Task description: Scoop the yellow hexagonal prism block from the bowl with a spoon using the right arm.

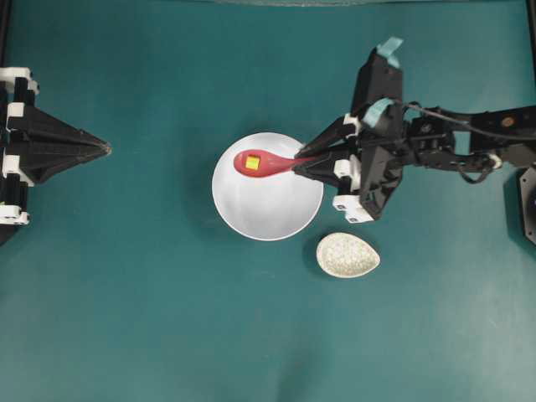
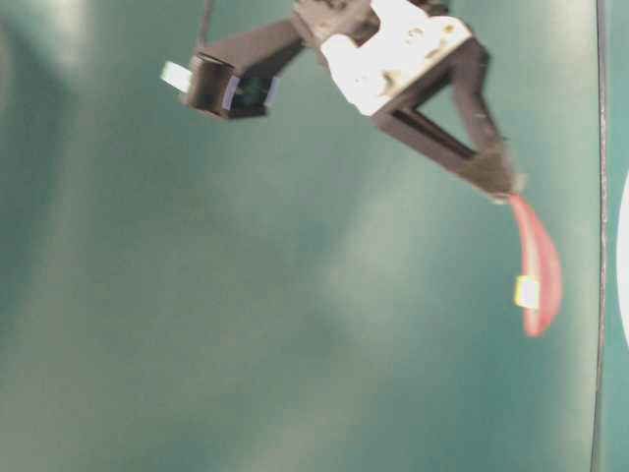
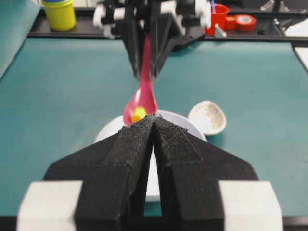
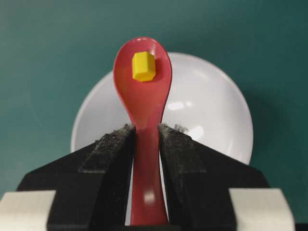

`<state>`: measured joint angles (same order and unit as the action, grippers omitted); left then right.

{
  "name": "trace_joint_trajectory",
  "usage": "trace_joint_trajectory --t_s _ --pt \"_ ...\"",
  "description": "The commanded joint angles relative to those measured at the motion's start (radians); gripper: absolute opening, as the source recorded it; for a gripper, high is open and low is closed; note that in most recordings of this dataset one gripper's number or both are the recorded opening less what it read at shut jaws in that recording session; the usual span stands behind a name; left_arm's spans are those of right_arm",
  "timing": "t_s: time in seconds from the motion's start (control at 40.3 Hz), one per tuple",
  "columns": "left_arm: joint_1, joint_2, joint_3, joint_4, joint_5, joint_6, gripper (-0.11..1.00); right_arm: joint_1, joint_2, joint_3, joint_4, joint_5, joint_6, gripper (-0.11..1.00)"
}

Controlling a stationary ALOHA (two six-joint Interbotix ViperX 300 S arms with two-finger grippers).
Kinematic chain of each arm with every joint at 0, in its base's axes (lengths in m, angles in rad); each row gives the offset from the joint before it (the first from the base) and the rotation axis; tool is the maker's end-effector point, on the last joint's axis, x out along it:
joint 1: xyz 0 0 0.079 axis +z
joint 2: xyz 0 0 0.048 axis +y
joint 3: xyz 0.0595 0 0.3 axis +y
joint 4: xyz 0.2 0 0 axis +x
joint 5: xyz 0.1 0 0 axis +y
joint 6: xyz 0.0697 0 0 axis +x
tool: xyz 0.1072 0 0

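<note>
Overhead, right claw (image 1: pixel 295 164): pinching the handle of the red spoon (image 1: pixel 261 163), reaching in from the right.
Overhead, spoon: its scoop sits over the upper left part of the white bowl (image 1: pixel 276 213), handle pointing right.
Overhead, yellow block (image 1: pixel 252 162): lying in the spoon's scoop.
Overhead, left claw (image 1: pixel 107 149): at the left edge, tips pressed together, holding nothing, well apart from the bowl.
Overhead, small speckled dish (image 1: pixel 347 255): just beside the bowl at its lower right.
Overhead, table (image 1: pixel 134 318): teal.
Table-level, right claw (image 2: pixel 503 182): tips closed on the spoon's handle; the picture is blurred.
Table-level, spoon (image 2: pixel 541 265): red, with the yellow block (image 2: pixel 528 292) at its scoop.
Left wrist, left claw (image 3: pixel 154 126): foam pads pressed together, nothing between them.
Left wrist, spoon (image 3: pixel 142 98): held by the right claw (image 3: pixel 146 72) above the bowl (image 3: pixel 188 126), block (image 3: pixel 138 113) in the scoop.
Left wrist, speckled dish (image 3: pixel 207 117): right of the bowl.
Right wrist, right claw (image 4: pixel 145 132): pads clamped on either side of the handle.
Right wrist, block (image 4: pixel 143 66): resting in the scoop of the spoon (image 4: pixel 143 96), over the bowl (image 4: pixel 211 115).
</note>
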<state>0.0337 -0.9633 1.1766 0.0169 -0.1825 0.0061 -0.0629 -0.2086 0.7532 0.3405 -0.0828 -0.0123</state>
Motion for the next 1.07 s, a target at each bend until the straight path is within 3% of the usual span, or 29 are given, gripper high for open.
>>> trace_joint_trajectory --t_s 0.0,0.397,1.043 --pt "0.002 0.003 -0.023 0.003 -0.003 0.002 0.05 0.003 -0.052 -0.009 -0.005 -0.005 -0.005 0.24" --pt "0.002 0.003 -0.02 0.003 0.002 0.0 0.05 0.002 -0.179 0.003 -0.029 -0.005 -0.064 0.24" --pt "0.002 0.003 -0.021 0.003 0.005 -0.002 0.05 0.003 -0.187 0.003 -0.029 0.009 -0.066 0.24"
